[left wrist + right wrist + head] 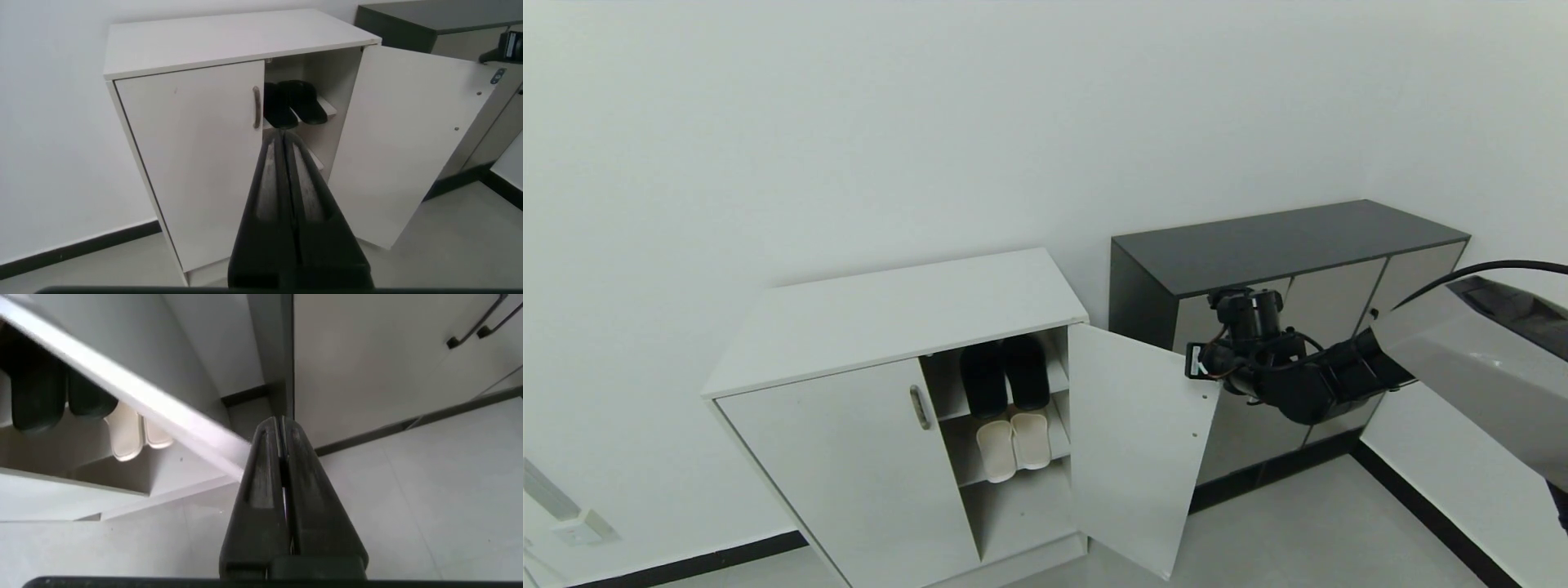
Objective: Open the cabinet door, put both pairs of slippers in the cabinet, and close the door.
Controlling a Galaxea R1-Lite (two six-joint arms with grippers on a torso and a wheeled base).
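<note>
1. Black slippers [1005, 377] are sitting on the upper shelf of the white cabinet [898, 314] at lower centre, and white slippers [1014, 443] are sitting on the shelf below. Each pair is lying side by side, long axes running front to back.
   The right door [1135, 441] is standing wide open, while the left door [849, 469] is staying flush. The right gripper [1194, 361] is hovering just beside the open door's outer edge. A dark cabinet [1290, 245] is standing at right against the white wall [849, 122], on a pale floor [1298, 523].
2. The left gripper [282, 139] is pointing at the cabinet's middle, its fingers pressing together on nothing. The black slippers are showing at upper centre.
3. The right gripper's fingers are pressing together, empty, beside the door's edge. Both pairs are showing at upper left.
</note>
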